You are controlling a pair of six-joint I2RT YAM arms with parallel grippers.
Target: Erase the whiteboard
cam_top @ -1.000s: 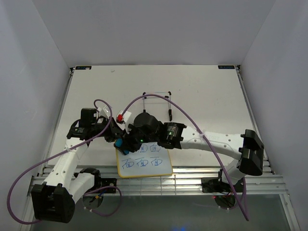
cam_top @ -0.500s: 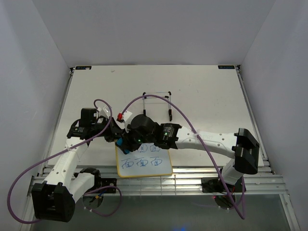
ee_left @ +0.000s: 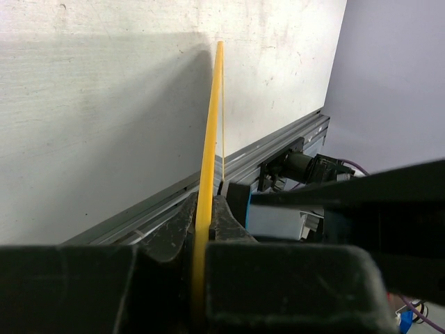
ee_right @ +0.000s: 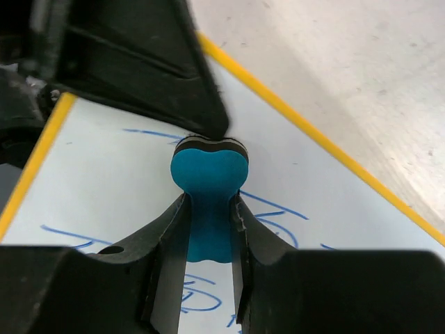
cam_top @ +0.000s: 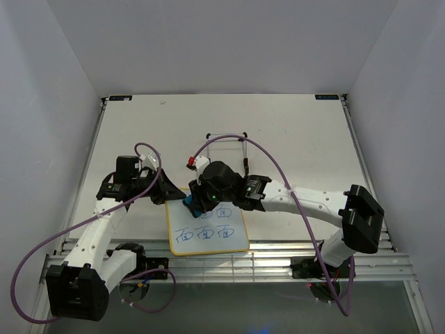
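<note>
Over white tabletop [cam_top: 292, 132], left gripper [ee_left: 206, 209] pinches the yellow-framed, blue-marked whiteboard [cam_top: 208, 235]; right gripper [ee_right: 208, 209] clamps eraser [ee_right: 208, 170].

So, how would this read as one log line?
left end effector: grips whiteboard edge | right end effector: holds eraser on whiteboard | blue marks: present

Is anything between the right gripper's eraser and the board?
Nothing visible. The eraser, held in the right gripper, looks pressed onto the whiteboard at its blue marks. The left gripper clamps the whiteboard's edge right beside the eraser, which may limit wipes that way.
</note>
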